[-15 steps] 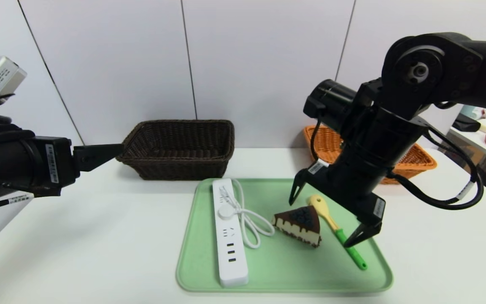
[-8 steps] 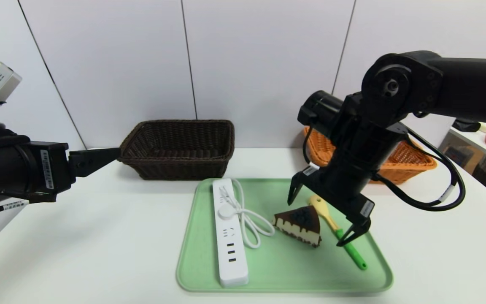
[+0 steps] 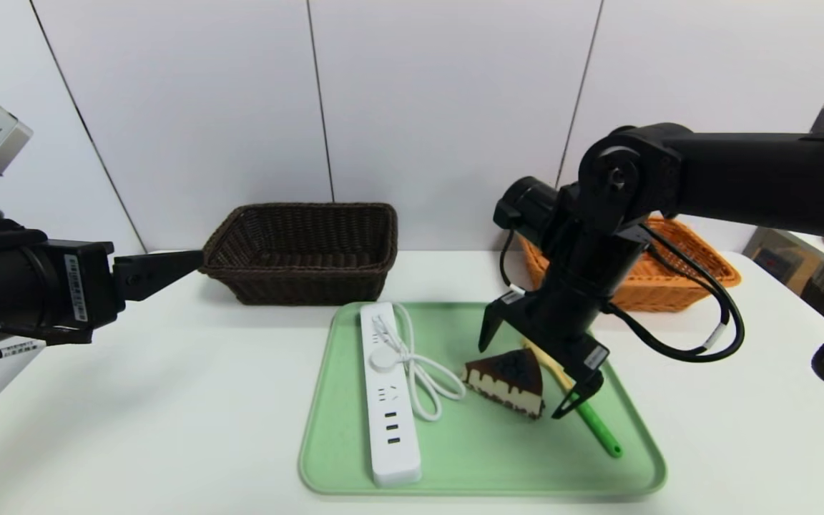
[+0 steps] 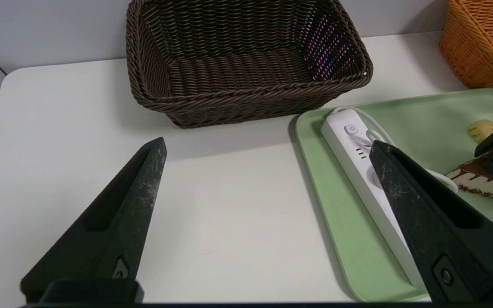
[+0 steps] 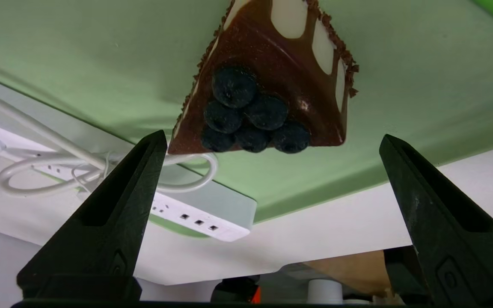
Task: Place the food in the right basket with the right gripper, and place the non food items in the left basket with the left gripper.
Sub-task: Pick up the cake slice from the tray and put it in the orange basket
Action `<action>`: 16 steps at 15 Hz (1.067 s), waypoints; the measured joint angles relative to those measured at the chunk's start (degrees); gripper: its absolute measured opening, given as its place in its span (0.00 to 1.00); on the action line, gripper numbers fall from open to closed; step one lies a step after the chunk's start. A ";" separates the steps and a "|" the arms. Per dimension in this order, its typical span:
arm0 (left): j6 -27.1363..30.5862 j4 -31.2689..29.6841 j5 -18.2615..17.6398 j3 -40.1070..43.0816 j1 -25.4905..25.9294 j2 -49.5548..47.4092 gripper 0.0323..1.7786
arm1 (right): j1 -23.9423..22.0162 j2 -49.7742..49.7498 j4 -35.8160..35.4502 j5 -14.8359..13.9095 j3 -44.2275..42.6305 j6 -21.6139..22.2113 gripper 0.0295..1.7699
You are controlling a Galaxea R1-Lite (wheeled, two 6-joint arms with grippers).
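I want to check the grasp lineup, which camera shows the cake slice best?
The right wrist view: the cake slice fills it, between the open right gripper. Head view shows it small; left wrist view catches only an edge.

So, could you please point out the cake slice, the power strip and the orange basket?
cake slice (image 3: 506,373), head view, chocolate top.
power strip (image 3: 388,406), head view, socket face.
orange basket (image 3: 698,263), head view, woven inner wall.

You are facing a lab-style test bench: a plain white table against bare white wall panels.
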 joint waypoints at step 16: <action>-0.09 0.00 0.02 0.04 0.00 -0.49 0.95 | -1.23 3.19 -1.43 0.78 0.00 -0.51 0.97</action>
